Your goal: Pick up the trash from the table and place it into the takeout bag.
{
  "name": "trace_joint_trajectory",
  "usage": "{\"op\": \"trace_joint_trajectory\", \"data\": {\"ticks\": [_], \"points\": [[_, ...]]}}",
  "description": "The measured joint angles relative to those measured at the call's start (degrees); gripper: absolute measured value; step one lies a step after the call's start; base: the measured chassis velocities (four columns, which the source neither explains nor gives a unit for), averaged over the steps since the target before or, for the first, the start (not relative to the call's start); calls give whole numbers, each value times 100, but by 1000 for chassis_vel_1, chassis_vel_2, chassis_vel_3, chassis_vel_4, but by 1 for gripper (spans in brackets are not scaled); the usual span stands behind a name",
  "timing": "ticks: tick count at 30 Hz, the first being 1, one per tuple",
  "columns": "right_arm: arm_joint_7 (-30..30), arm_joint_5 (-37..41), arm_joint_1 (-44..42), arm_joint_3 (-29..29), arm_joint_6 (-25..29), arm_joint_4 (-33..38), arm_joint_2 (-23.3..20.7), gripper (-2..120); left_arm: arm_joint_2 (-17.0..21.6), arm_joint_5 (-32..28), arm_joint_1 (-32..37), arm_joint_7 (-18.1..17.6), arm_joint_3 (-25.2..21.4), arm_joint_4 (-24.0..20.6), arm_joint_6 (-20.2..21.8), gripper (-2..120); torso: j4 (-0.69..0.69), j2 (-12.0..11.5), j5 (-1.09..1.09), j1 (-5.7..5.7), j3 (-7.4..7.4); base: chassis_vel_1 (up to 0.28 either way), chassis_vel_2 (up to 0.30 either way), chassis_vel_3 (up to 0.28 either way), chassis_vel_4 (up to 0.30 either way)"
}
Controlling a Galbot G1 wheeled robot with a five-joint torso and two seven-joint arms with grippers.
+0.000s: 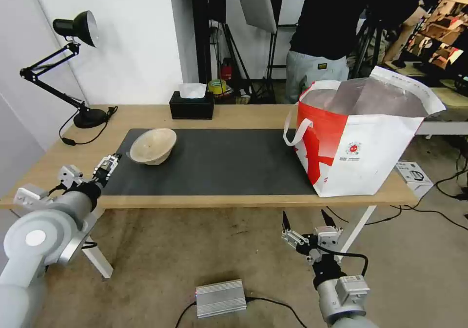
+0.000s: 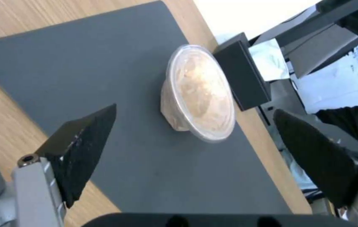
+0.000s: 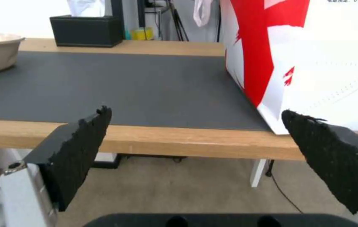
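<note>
A beige paper-pulp bowl (image 1: 151,146) stands upright on the dark grey mat (image 1: 219,164) at the left end of the table (image 1: 243,201). My left gripper (image 1: 108,164) hovers over the mat's near-left corner, a short way from the bowl and apart from it. In the left wrist view the bowl (image 2: 198,94) lies ahead of the open left gripper (image 2: 196,108). The red-and-white takeout bag (image 1: 360,143) stands open at the table's right end. My right gripper (image 1: 308,219) hangs open in front of the table's front edge, near the bag's left end.
A black tissue box (image 1: 191,105) sits at the back edge of the table, and a black desk lamp (image 1: 73,65) stands at the far left. On the floor lie a silver metal box (image 1: 220,298) and a small white box (image 1: 413,172). A person stands behind the bag.
</note>
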Motion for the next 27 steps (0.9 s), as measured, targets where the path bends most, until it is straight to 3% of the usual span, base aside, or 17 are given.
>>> {"op": "trace_joint_trajectory", "data": {"ticks": [13,27], "points": [[0,0,0,0,0,0,0,100,84,-749,-545,-118,152,320,225,100,-1,0,0,0,0,0,0,0,0],[0,0,0,0,0,0,0,100,45,-934,-880,-111,355,615,303,100,0,0,0,0,0,0,0,0,0]]}}
